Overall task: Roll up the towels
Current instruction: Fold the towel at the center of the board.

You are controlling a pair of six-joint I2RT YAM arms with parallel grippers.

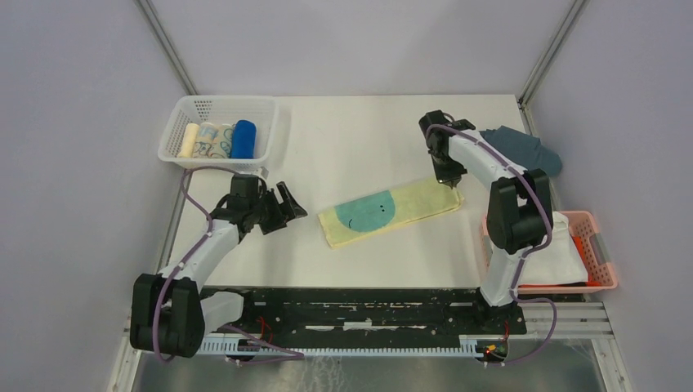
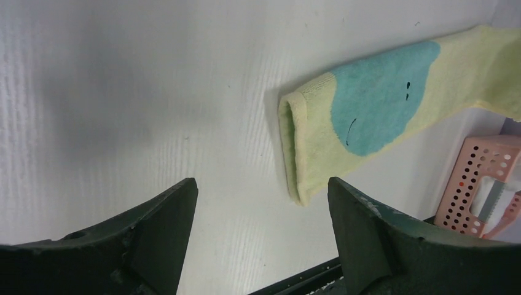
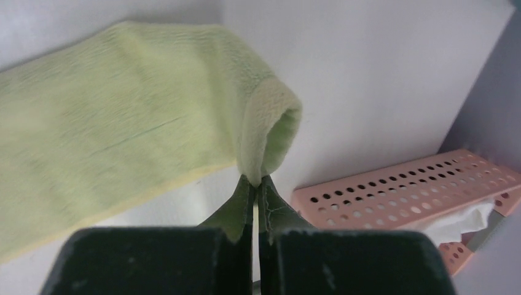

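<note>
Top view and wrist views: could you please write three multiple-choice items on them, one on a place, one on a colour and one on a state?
1. The white basket stands at: A. the table's far left; B. its near right; C. its centre.
2. The patch on the yellow towel is: A. red; B. teal; C. black.
3. The right gripper has its jaws: A. wide open; B. shut on the towel's end; C. shut on nothing.

1 A: the top view shows it at the far left corner.
2 B: the top and left wrist views both show teal.
3 B: the right wrist view shows the jaws pinching the towel's folded end.
</note>
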